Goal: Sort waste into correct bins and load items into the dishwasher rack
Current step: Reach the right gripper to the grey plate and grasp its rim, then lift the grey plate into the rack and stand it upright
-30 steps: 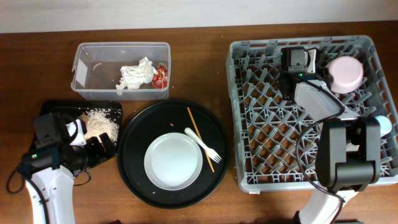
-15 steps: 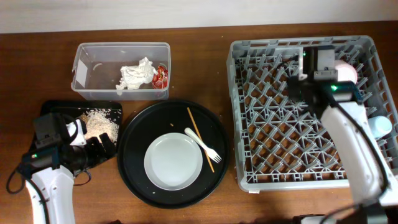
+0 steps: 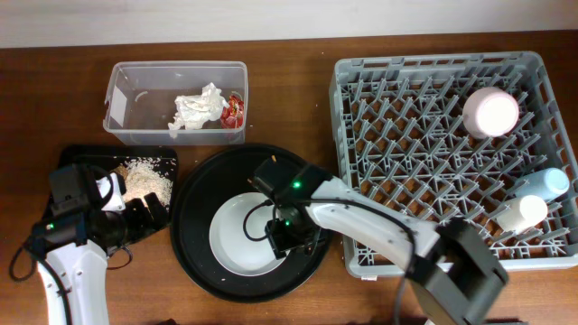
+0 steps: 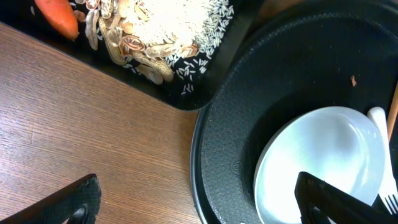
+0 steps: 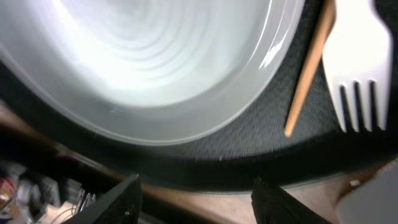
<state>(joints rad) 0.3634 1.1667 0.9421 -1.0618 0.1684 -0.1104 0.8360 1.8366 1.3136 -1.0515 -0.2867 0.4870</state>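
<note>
The pale plate point(image 3: 239, 239) lies in the round black tray point(image 3: 194, 226). My right gripper point(image 3: 287, 236) hovers open and empty over the plate's right edge; its wrist view shows the plate point(image 5: 155, 62), the white fork point(image 5: 357, 68) and its open fingers point(image 5: 199, 202). My left gripper point(image 3: 152, 212) is open and empty by the shallow black tray point(image 3: 77, 155), which holds beige scraps point(image 3: 144, 179) and the carrot point(image 4: 56, 15). The clear tub point(image 3: 122, 113) holds the napkin point(image 3: 197, 108) and red wrapper point(image 3: 233, 110). The grey rack point(image 3: 397, 181) holds the cream bowl point(image 3: 490, 111), light blue cup point(image 3: 548, 183) and white cup point(image 3: 522, 214).
A thin wooden stick point(image 5: 311, 68) lies in the round tray beside the fork. In the left wrist view the plate point(image 4: 323, 162) and round tray point(image 4: 249, 124) sit right of the shallow tray's corner point(image 4: 186, 99). Bare wood lies between the tray and the rack.
My right arm has swung from the back of the rack over to the round tray, above the plate. The cups in the rack now show. My left arm has not moved.
</note>
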